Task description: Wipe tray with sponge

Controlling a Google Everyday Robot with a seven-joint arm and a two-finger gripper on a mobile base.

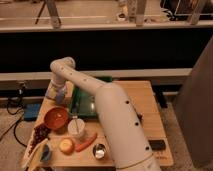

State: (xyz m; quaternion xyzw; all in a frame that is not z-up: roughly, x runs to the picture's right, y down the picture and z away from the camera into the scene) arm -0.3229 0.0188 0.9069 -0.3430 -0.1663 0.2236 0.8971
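Note:
A dark green tray point(85, 100) lies on the wooden table point(145, 100), partly hidden by my white arm point(110, 115). The arm reaches from the lower middle up to the far left of the table. My gripper point(59, 95) hangs below the wrist just left of the tray, over the table's left edge. A yellow sponge point(52, 92) shows at the gripper, beside the tray's left rim.
A red bowl point(56, 118), a white cup point(76, 128), a carrot point(85, 142), an orange fruit point(66, 146), a small metal cup point(99, 150), grapes point(39, 134) and a banana point(35, 156) crowd the front left. A black object point(157, 145) lies at the front right. A blue box point(31, 110) sits left of the table.

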